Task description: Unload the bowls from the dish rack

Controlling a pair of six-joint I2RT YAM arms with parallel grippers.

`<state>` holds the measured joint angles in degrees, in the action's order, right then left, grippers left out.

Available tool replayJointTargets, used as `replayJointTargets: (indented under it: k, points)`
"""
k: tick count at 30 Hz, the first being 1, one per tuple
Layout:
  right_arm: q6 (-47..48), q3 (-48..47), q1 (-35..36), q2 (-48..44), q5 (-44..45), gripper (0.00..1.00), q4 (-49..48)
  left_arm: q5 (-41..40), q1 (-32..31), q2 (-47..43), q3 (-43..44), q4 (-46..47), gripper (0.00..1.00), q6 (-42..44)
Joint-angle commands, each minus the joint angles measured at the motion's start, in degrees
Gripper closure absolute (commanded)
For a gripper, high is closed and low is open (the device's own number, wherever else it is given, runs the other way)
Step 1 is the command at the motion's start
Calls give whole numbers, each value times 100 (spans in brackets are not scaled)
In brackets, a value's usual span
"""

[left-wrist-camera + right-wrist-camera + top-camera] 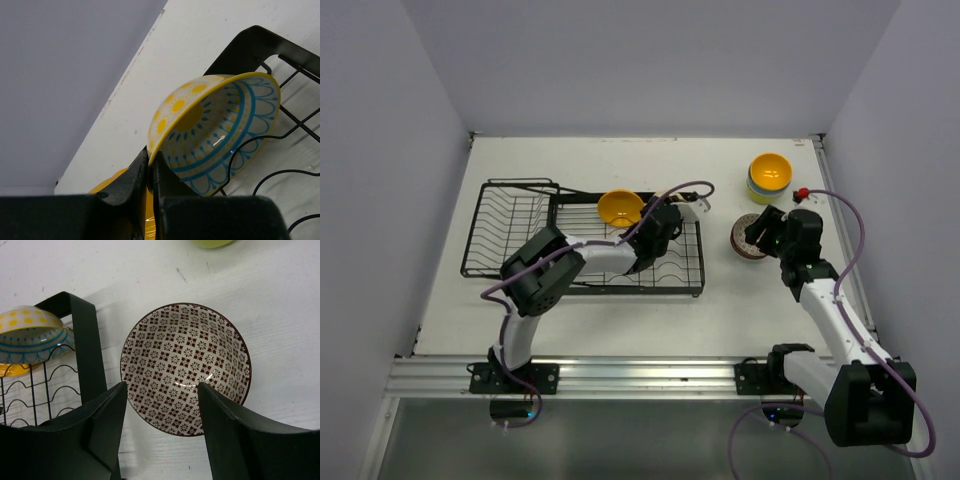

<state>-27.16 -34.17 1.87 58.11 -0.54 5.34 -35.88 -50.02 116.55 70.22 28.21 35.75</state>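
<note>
A yellow-and-blue bowl (pixel 215 135) is pinched by its rim at the far right corner of the dish rack (pixel 250 42).
The rim is clamped by the closed left gripper (pixel 150 165), apparently for lifting out; the right gripper (pixel 161 390) is held open over the red-brown bowl (pixel 185 370) on the table (pixel 620 320).

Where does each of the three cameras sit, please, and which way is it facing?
Top external: fixed above and behind the arms, looking down on the table and dish rack; both whole arms show.
Left wrist: on the left arm, looking along the left gripper, shut on the rim of the yellow-and-blue bowl.
Right wrist: on the right arm, looking down through the open right gripper at the red-brown bowl.
Shared: both wrist views show the yellow-and-blue bowl and the rack's black frame.
</note>
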Motion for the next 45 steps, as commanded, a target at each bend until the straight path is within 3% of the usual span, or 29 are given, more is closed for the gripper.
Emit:
replayJointTargets:
  k: [1, 9, 20, 24, 28, 34, 37, 40, 43, 45]
  points:
    - [17, -142, 15, -89, 159, 37, -174, -894, -157, -151, -236, 1379, 100, 502]
    - [9, -107, 15, -133, 185, 37, -218, -1386, -254, -176, -403, 2346, 100, 916]
    - [0, -98, 15, -124, 203, 37, -236, -1325, -298, -282, -61, 2356, 100, 987]
    - [17, -125, 7, -150, 229, 37, -192, -1220, -455, -668, 80, 1453, 100, 444]
    - [35, -142, 15, -194, 203, 37, -139, -720, -544, -1257, 405, 100, 100, -1092]
    - [132, -142, 15, -405, 71, 37, -165, -140, -553, -1969, 694, -1175, 100, -2061]
    - [263, -142, 15, -545, -464, 37, -306, -59, -553, -2233, 853, -2001, 100, -2474]
    - [308, -142, 15, -581, -1078, 35, -463, -929, -527, -2435, 915, -3028, 100, -3062]
    - [-69, -37, 59, -485, -2281, 34, -1130, -361, -211, -2935, 775, -3961, 100, -4070]
    - [-385, 24, 155, -406, -2748, 34, -1612, 535, 218, -3383, 468, -4243, 100, -4487]
